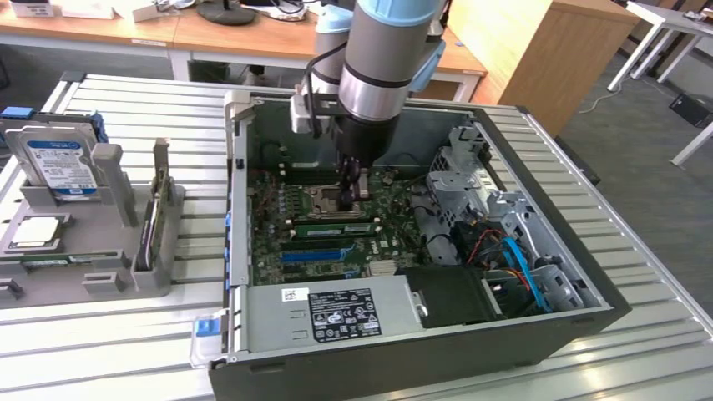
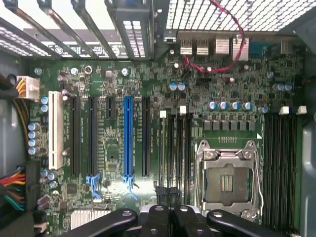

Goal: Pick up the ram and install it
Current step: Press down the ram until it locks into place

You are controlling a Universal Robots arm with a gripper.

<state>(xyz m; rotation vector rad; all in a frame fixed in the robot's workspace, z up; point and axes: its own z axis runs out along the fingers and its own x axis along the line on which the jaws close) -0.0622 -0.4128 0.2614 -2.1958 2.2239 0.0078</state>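
The computer case (image 1: 236,192) lies open on its side, and the arm reaches down into it. There is open room above the green board. Around it the edges are close: the power box (image 1: 334,311) on one side, the metal drive cage (image 1: 457,167) at the exterior view's right, and the tall case wall at the exterior view's left.

The gripper (image 1: 354,199) (image 2: 170,207) has its fingers pressed together, and I see nothing pinched between them. It hangs low over the board, just beside the silver chip socket (image 1: 326,200) (image 2: 227,182).

The ram (image 1: 326,224) (image 2: 163,153) looks like the thin pale strip standing on its edge in the first memory slot. It is hard to be sure, because the wrist view sees it from straight above. It sits between the socket and the blue slot (image 1: 317,251) (image 2: 128,136). Its long side runs the same way as the blue slot and the black memory slots (image 2: 181,148) next to it. One end of it is close under the fingertips.
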